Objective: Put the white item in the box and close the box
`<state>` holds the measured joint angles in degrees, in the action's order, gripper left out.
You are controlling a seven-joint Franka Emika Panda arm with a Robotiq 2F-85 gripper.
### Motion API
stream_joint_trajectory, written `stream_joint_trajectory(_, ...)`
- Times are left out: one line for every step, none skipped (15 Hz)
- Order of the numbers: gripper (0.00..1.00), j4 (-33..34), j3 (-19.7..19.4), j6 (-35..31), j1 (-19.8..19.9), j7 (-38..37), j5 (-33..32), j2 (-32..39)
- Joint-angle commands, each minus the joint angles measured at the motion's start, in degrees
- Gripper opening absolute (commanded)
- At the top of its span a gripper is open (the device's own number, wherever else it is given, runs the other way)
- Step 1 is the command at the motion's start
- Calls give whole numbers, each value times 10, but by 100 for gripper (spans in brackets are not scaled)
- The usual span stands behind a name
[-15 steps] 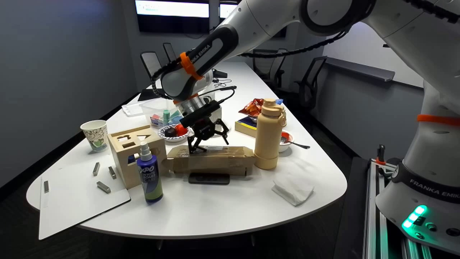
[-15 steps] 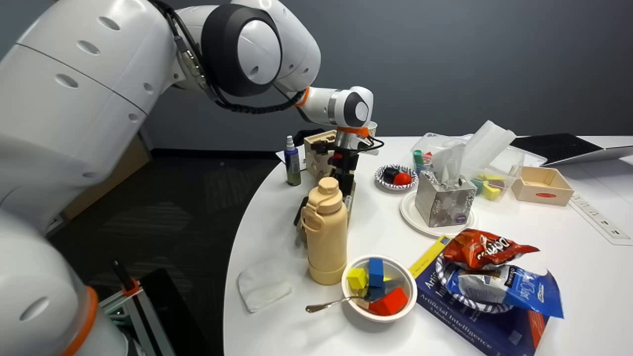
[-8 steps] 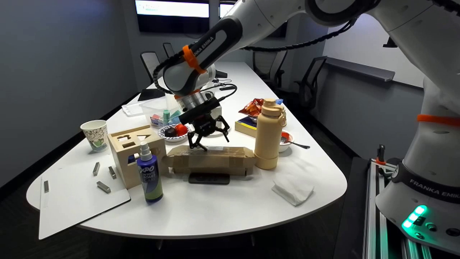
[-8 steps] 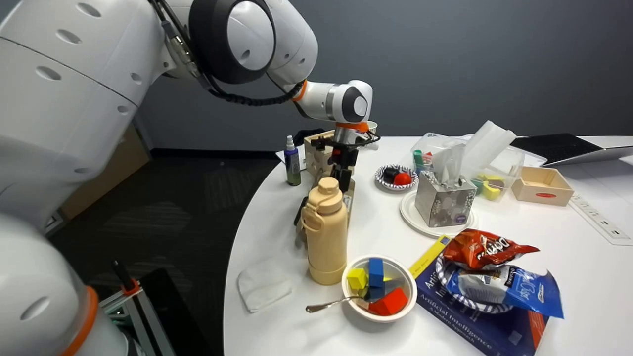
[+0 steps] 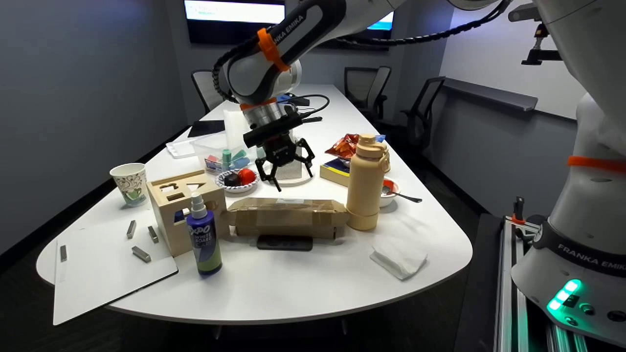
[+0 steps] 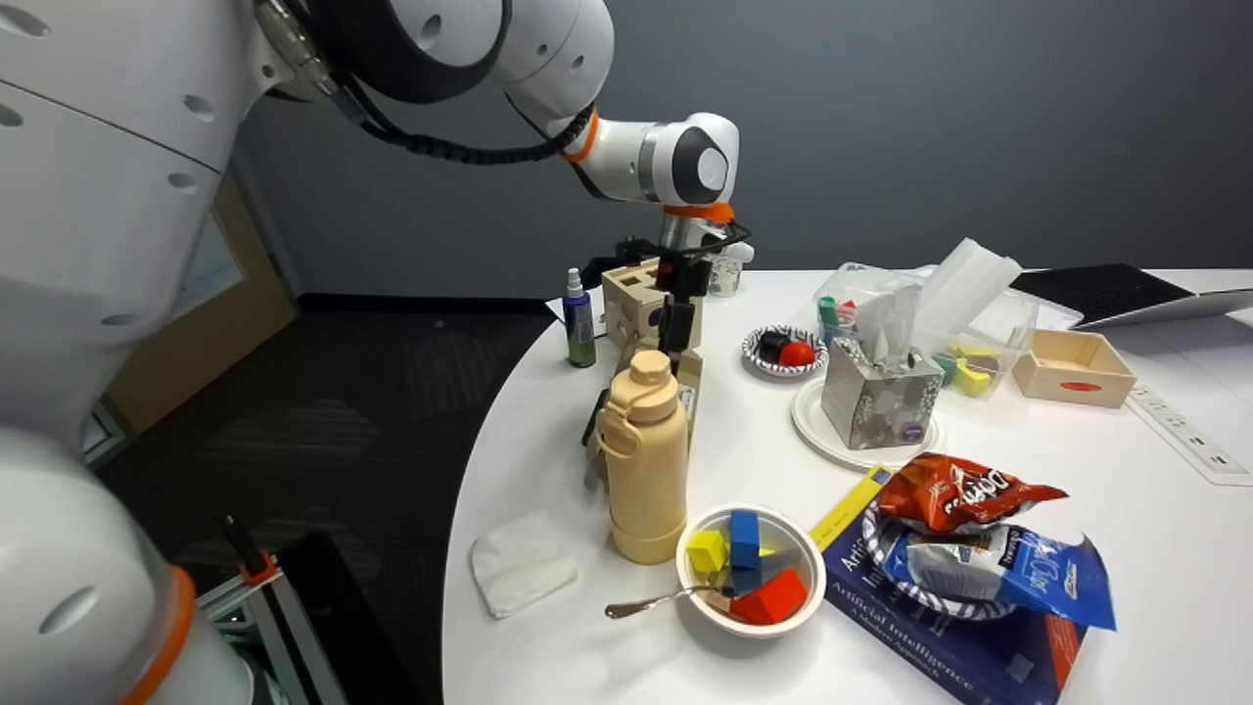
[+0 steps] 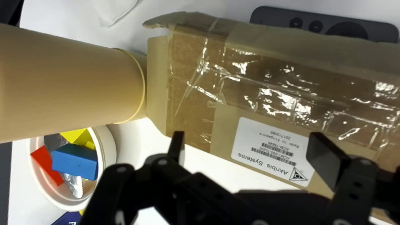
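I log the white item [image 6: 524, 568] lying flat on the table [image 5: 293, 288], outside the cardboard box [image 5: 288, 222], near the rounded edge in both exterior views. Condition: matt white, roughly square, soft-looking, loosely folded, with layers showing along one side (cloth or paper, I cannot tell).

The cardboard box is brown, long and low, its end flaps [image 7: 157, 82] jutting out. My wrist camera shows wrinkled, glossy tape [image 7: 250, 81] over one face and a white label [image 7: 272, 153] marked "Akribis Systems", upside down in that view. The inside is hidden — whether the top is fully closed, I cannot determine.

The gripper [image 5: 295, 182] hangs above the box, its fingers spread well apart, with a gap beneath the tips in an exterior view.

Surroundings: a tan bottle [image 5: 363, 188] stands upright just beside one end of the box — contact I cannot confirm. A wooden cube [image 5: 176, 234] stands at the other end, near an upright spray bottle [image 5: 205, 244]. A dark remote [image 5: 284, 243] lies along one long side. Near the tan bottle, a white bowl [image 6: 749, 628] holds coloured blocks [image 6: 773, 597] and a spoon [image 6: 651, 602].
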<state>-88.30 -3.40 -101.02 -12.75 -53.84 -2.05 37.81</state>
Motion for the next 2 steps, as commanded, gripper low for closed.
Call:
stream_joint_trajectory(100, -49, 2, -18, 0, -23, -4, -50)
stream_joint_trajectory(100, -50, 3, -13, -1, -28, -4, -53)
